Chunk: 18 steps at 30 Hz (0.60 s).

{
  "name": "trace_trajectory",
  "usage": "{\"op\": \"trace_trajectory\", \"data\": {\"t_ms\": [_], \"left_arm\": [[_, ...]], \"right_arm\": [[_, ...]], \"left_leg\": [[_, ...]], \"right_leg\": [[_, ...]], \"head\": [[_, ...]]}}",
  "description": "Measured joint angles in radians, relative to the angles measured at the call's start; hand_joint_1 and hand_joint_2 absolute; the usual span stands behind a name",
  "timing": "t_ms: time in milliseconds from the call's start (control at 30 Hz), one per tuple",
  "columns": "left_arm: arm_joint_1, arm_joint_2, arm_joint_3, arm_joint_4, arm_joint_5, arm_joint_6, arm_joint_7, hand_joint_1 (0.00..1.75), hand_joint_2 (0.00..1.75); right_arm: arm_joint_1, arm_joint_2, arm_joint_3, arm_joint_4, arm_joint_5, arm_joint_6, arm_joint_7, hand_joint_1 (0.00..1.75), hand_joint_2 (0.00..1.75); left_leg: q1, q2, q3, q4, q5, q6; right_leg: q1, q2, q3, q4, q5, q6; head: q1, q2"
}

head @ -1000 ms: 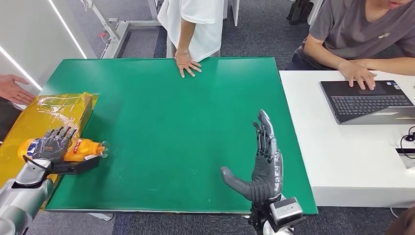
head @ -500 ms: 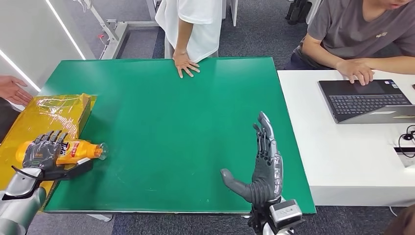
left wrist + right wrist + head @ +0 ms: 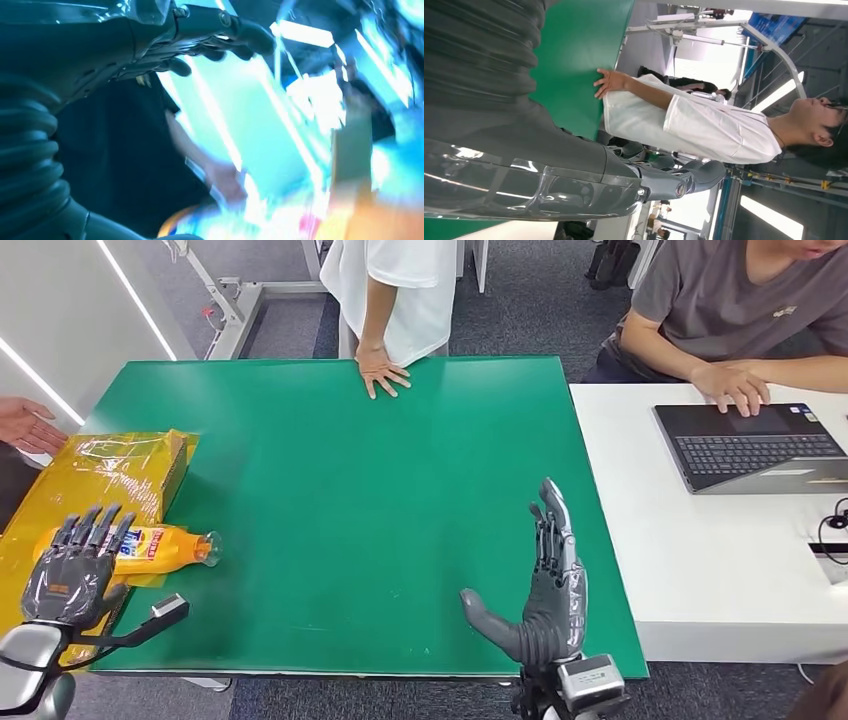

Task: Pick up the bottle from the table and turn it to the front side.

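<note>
The orange bottle (image 3: 150, 547) lies on its side on the yellow wrapped box (image 3: 95, 480) at the table's (image 3: 380, 490) left edge, label upward, while the left hand (image 3: 70, 575) hovers just beside it with fingers (image 3: 95, 527) spread and empty, and the right hand (image 3: 545, 590) idles open, well apart.

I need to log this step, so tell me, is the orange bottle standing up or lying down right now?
Lying down. The bottle rests on its side on the yellow wrapped box, neck toward the green table.
</note>
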Motion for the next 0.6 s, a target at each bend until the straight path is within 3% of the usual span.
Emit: {"op": "trace_trajectory", "data": {"t_ms": [200,300,467,600], "left_arm": [[0.049,-0.055,0.025,-0.215,0.201,0.109,-0.08,0.0,1.75],[0.039,-0.092,0.027,-0.259,0.419,0.097,-0.156,0.0,1.75],[-0.062,-0.184,-0.011,-0.244,0.912,-0.141,-0.215,0.0,1.75],[-0.112,-0.249,-0.056,-0.21,1.134,-0.263,-0.26,0.0,1.75]], "right_arm": [[0.025,0.0,-0.001,0.0,-0.017,0.005,-0.015,0.0,1.75],[0.031,0.0,0.001,0.0,-0.025,0.005,-0.015,0.0,1.75],[0.021,0.0,0.008,0.002,-0.034,0.012,0.0,0.0,1.75],[0.014,0.0,0.013,0.008,-0.035,0.021,0.004,0.0,1.75]], "left_leg": [[0.0,-0.002,0.0,0.0,0.0,0.0],[0.0,-0.004,0.0,0.0,0.0,0.0],[0.0,-0.009,-0.001,0.0,0.002,0.002],[0.0,-0.009,-0.002,0.001,0.003,0.002]], "right_leg": [[0.0,-0.002,0.0,-0.001,0.0,0.0],[0.0,-0.004,0.0,-0.001,0.0,0.0],[0.0,-0.01,0.001,-0.001,0.0,0.0],[0.0,-0.009,0.001,-0.001,0.002,0.0]], "head": [[0.0,0.0],[0.0,0.0],[0.0,0.0],[0.0,0.0]]}}
